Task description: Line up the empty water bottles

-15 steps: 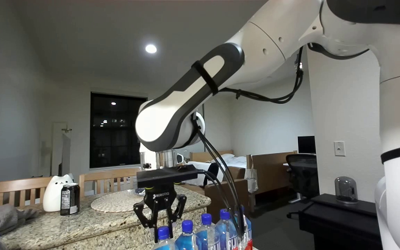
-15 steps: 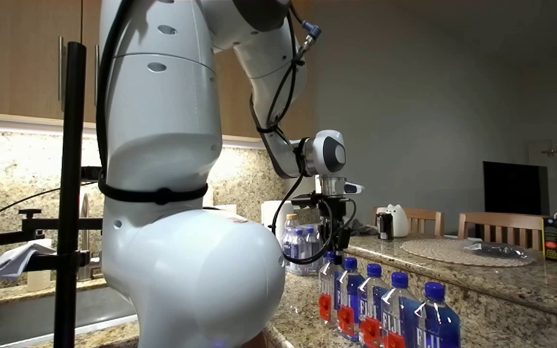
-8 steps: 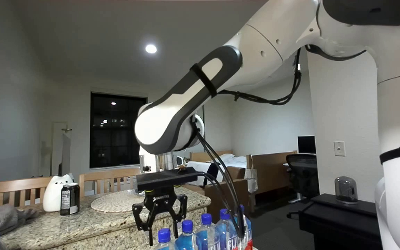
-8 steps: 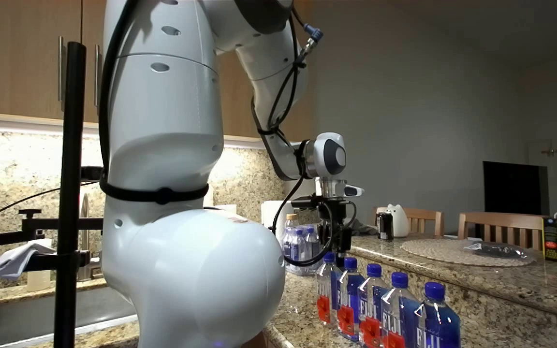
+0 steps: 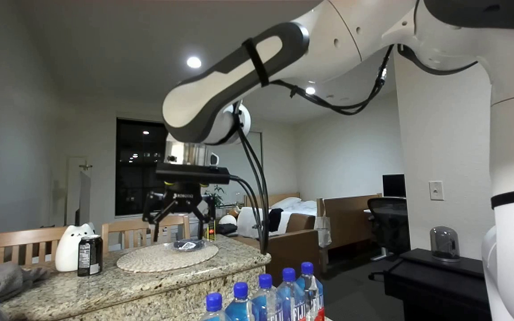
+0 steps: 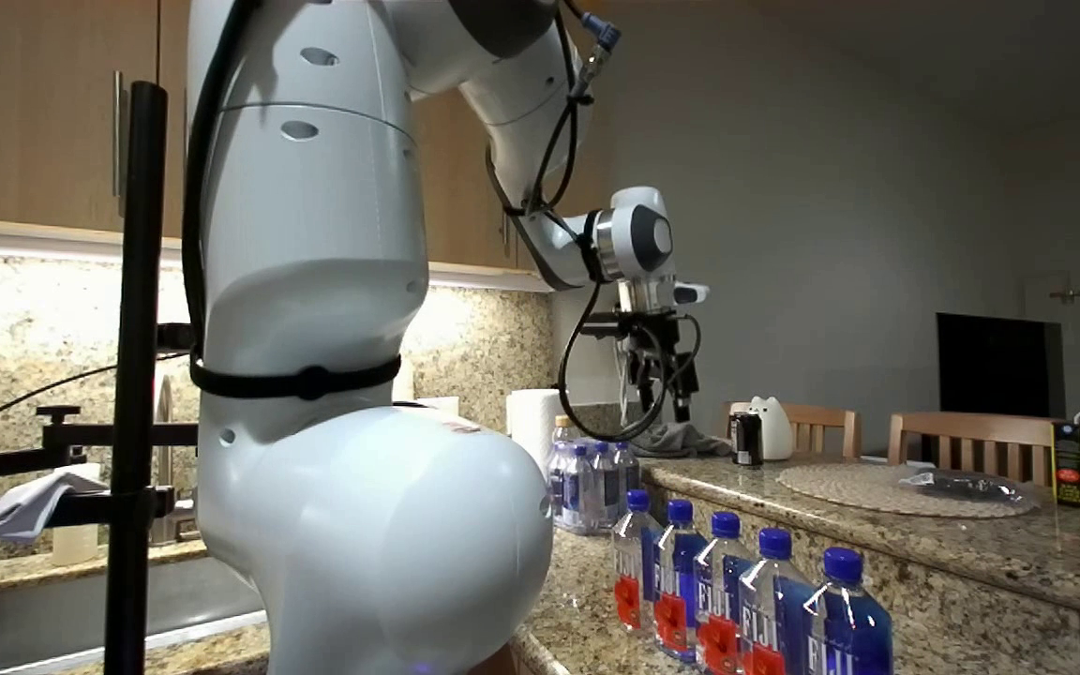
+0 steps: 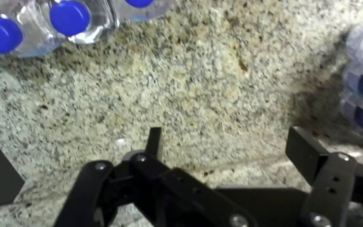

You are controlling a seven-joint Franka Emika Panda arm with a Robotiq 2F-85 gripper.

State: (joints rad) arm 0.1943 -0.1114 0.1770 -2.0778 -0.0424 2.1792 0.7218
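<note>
My arm (image 6: 315, 225) is the biggest thing here, its top running out of the frame in both exterior views. The speckled surface (image 6: 577, 600) is cut off by the bottom edge in an exterior view and fills much of my wrist view. A raised ledge (image 5: 118, 285) runs beside it, carrying a round mat (image 5: 150, 261); the crumpled plastic (image 6: 962, 485) on the mat is hard to make out.

The row of bottles (image 6: 723, 581) stands upright on the surface, near the ledge, but the bottoms of the nearest ones fall outside the frame. They overlap in both exterior views, so I cannot tell whether they touch. Beyond the row is a cluster of bottles (image 6: 580, 483), too overlapped to count; my wrist view shows just a slice at its right edge.

My fingers (image 7: 304, 154) are spread wide and released, well above the surface; in an exterior view a looping cable (image 6: 615, 438) makes them hard to read. On the ledge, a black can (image 5: 89, 256) hides part of a white cat figure (image 5: 66, 252). Smallest are the blue caps (image 7: 0, 34): both exterior views show five in the row, my wrist view three, one sliced by the top edge.
</note>
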